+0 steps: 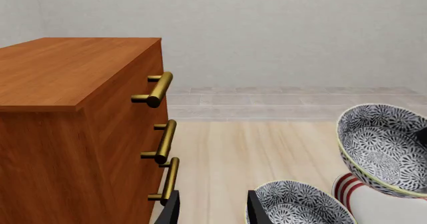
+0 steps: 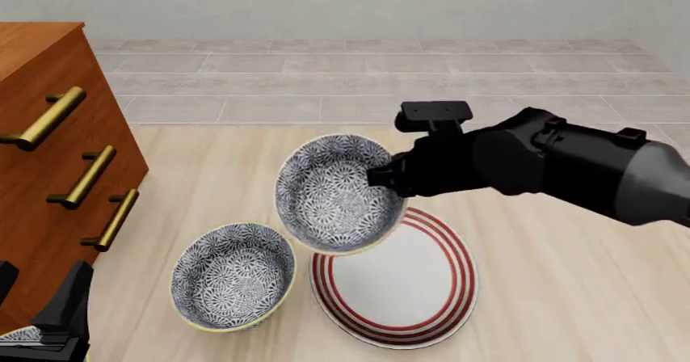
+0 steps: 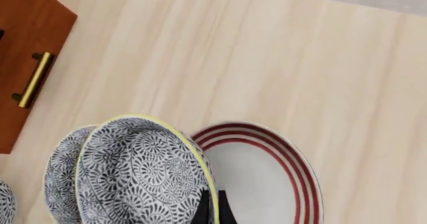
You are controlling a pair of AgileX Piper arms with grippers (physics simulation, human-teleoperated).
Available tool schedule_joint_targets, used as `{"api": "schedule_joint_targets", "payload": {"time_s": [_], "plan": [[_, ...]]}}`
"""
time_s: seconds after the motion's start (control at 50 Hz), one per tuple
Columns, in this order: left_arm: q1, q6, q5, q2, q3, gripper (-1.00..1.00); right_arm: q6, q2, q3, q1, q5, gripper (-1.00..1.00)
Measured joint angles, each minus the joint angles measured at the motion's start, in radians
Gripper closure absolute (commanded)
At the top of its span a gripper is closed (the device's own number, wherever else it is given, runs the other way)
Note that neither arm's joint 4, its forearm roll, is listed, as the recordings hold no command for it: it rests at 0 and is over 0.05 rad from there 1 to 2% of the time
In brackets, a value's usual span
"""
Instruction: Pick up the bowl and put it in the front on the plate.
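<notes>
Three bowls — one plate

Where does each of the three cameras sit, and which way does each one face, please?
Front view: fixed above and behind, looking forward and down at the plate, the resting bowls and the right arm holding the lifted bowl.
Left wrist view: on the left arm, facing the dresser; its dark fingers show.
Right wrist view: on the right arm, looking down; its fingers pinch the lifted bowl's rim.
Shared: all three show two of the bowls, the plate and the dresser.
</notes>
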Motion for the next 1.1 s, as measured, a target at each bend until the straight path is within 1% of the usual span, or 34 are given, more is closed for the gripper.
{"api": "schedule_joint_targets", "payload": {"time_s": [0.26, 0.5, 0.78, 1.1], "plan": [[0.000, 0.000, 0.000, 0.000, 0.000, -1.00, 0.031, -0.070, 0.088, 0.032, 0.014, 1.00], [0.000, 0.000, 0.000, 0.000, 0.000, -1.00, 0.050, -0.128, 0.170, 0.026, 0.005, 1.00], [0.000, 0.000, 0.000, 0.000, 0.000, -1.00, 0.073, -0.192, 0.283, 0.000, -0.040, 1.00], [0.000, 0.000, 0.000, 0.000, 0.000, -1.00, 0.091, -0.238, 0.420, -0.027, -0.127, 1.00]]}}
